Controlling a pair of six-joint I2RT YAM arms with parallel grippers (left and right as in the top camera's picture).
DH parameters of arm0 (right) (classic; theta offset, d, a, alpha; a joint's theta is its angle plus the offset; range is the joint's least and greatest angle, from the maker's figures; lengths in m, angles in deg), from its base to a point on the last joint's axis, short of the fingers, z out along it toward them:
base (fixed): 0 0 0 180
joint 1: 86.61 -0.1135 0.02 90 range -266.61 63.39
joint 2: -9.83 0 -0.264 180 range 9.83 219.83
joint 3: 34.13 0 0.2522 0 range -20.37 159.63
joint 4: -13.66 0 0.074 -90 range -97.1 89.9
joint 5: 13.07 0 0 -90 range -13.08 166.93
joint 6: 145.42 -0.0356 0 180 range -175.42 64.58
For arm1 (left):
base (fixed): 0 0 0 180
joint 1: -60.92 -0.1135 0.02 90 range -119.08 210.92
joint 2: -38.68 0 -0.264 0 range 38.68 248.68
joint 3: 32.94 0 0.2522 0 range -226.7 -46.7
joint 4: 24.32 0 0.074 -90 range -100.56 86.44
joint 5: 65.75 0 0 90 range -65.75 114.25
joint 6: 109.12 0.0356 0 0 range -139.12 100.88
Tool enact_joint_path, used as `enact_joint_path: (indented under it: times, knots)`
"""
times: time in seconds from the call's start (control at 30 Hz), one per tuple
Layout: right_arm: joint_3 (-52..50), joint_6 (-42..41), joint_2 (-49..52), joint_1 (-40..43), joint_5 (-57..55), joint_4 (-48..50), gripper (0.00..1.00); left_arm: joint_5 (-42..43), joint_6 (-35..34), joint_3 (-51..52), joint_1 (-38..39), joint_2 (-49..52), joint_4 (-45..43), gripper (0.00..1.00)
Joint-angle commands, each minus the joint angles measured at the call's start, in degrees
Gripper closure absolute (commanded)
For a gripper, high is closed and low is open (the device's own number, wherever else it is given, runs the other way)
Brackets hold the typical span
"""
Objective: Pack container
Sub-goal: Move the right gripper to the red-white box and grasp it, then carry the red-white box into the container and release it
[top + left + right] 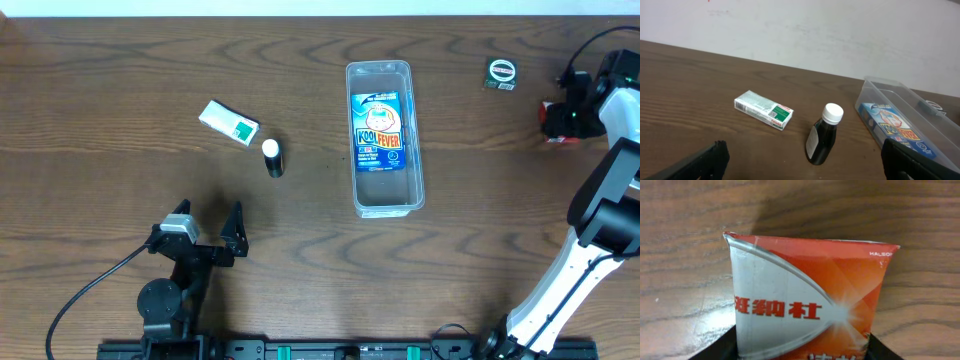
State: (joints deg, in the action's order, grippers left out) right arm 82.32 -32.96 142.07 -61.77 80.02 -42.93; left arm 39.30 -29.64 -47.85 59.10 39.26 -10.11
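clear container (388, 195), mid-table, holds a "kool fever" pack (380, 132). r gripper (556, 121), well right of it, straddles a red box (805, 295) w/ chinese text; grip unclear. l gripper (208, 216) spread wide, near-left.

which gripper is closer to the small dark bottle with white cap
Left. The left gripper is some way short of the bottle; the right gripper is far across the table, around a red-and-silver box.

Bare worktop (100, 150) runs from my left end effector (209, 215) to the bottle (272, 157) and box (229, 122); the container's (388, 192) near end looks unfilled.
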Motion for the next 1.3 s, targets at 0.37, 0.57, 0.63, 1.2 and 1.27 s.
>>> enact_joint_path:
  times: [0.37,0.57,0.63,1.2,1.27]
  knots:
    - [9.7,-6.5,-1.1,-0.6,5.2,-10.2,0.49,0.8,-0.2,0.9,-0.3,-0.3,2.1,0.02]
    - [17.0,-10.3,-4.7,-3.6,11.8,-19.5,0.48,0.8,-0.2,0.9,-0.3,-0.3,2.1,0.02]
    - [18.1,-10.3,-6.2,-5.5,13.0,-22.5,0.48,0.8,-0.2,0.9,-0.3,-0.3,2.1,0.02]
    - [18.4,-29.1,-12.1,-35.0,11.4,-25.7,0.50,0.8,-0.2,0.9,-0.3,-0.3,2.1,0.02]
    - [18.3,-30.8,-12.0,-38.1,8.6,-24.7,0.50,0.8,-0.2,0.9,-0.3,-0.3,2.1,0.02]
